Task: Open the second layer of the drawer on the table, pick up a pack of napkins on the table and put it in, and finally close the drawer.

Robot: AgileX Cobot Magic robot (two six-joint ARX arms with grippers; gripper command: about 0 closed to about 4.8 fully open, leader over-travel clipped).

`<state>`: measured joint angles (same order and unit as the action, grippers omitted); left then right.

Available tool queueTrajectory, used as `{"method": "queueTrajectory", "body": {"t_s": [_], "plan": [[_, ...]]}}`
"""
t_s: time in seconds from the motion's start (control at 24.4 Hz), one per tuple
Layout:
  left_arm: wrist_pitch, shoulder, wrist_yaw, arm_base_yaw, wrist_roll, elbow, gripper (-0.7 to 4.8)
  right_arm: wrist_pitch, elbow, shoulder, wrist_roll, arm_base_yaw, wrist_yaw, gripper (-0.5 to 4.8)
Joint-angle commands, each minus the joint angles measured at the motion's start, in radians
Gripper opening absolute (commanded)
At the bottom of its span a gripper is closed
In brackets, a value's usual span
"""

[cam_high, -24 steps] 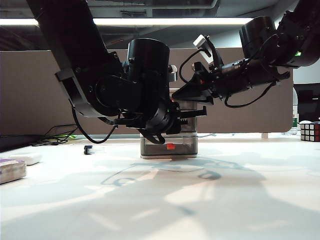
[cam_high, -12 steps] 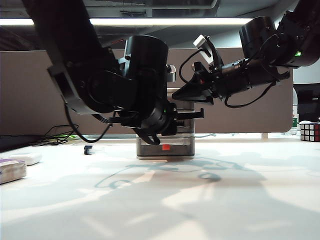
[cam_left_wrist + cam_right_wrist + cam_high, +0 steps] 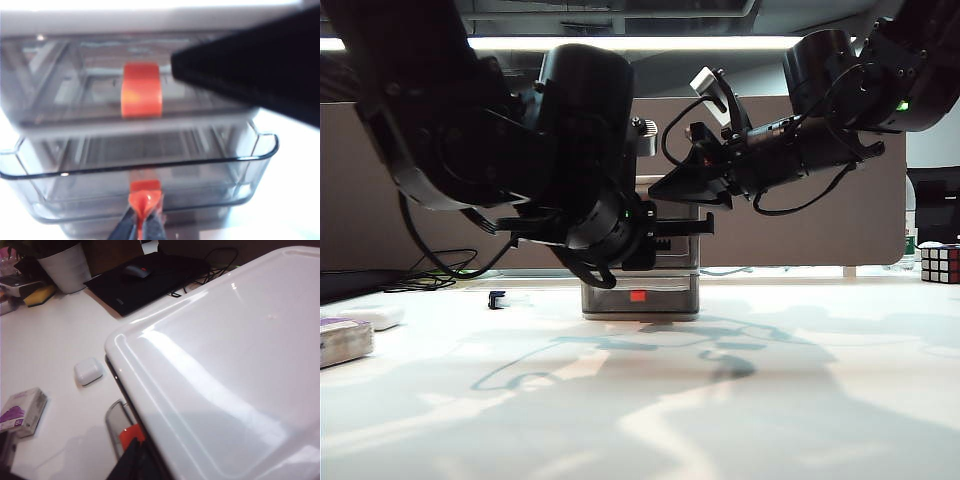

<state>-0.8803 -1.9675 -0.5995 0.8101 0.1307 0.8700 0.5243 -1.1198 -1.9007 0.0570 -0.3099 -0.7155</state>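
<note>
Sticking out a little from the drawer (image 3: 640,285), the second layer (image 3: 140,182) is partly open, and its red-orange handle (image 3: 145,192) is pinched between the pressed-together fingers of the left gripper (image 3: 142,227) just in front of it. The right gripper (image 3: 665,187) hovers above the top of the unit; its jaws are shut. The pack of napkins (image 3: 21,411) lies on the table (image 3: 740,400) well apart to the left, near a small white case (image 3: 88,371)
</note>
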Motion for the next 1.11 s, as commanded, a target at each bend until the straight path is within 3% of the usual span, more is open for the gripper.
{"method": "queueTrajectory", "body": {"t_s": [0.04, 0.21, 0.66, 0.86, 0.9, 0.94, 0.99, 1.11], "plan": [[-0.007, 0.026, -0.030, 0.019, 0.021, -0.047, -0.06, 0.026, -0.007, 0.003, -0.001, 0.000, 0.019, -0.05], [-0.007, 0.074, -0.058, 0.058, 0.082, -0.147, -0.06, 0.026, -0.007, 0.003, -0.001, 0.000, 0.019, -0.05], [-0.005, 0.214, -0.146, 0.185, 0.089, -0.292, -0.06, 0.025, -0.007, 0.003, 0.003, 0.000, 0.018, -0.05], [0.054, 0.269, -0.134, 0.194, 0.087, -0.323, 0.03, 0.021, -0.007, 0.003, 0.003, 0.000, 0.013, -0.05], [0.073, 0.283, -0.117, 0.199, 0.087, -0.330, 0.40, 0.018, -0.007, 0.003, 0.003, 0.000, 0.013, -0.05], [0.114, 0.327, -0.102, 0.206, 0.090, -0.351, 1.61, 0.012, -0.007, 0.003, 0.003, 0.000, 0.013, -0.05], [0.157, 0.380, -0.095, 0.216, 0.090, -0.372, 2.02, 0.004, -0.007, 0.003, 0.003, 0.000, 0.004, -0.05], [0.242, 0.487, -0.088, 0.233, 0.090, -0.410, 2.12, -0.002, -0.007, 0.003, 0.003, 0.000, 0.002, -0.05]]}}
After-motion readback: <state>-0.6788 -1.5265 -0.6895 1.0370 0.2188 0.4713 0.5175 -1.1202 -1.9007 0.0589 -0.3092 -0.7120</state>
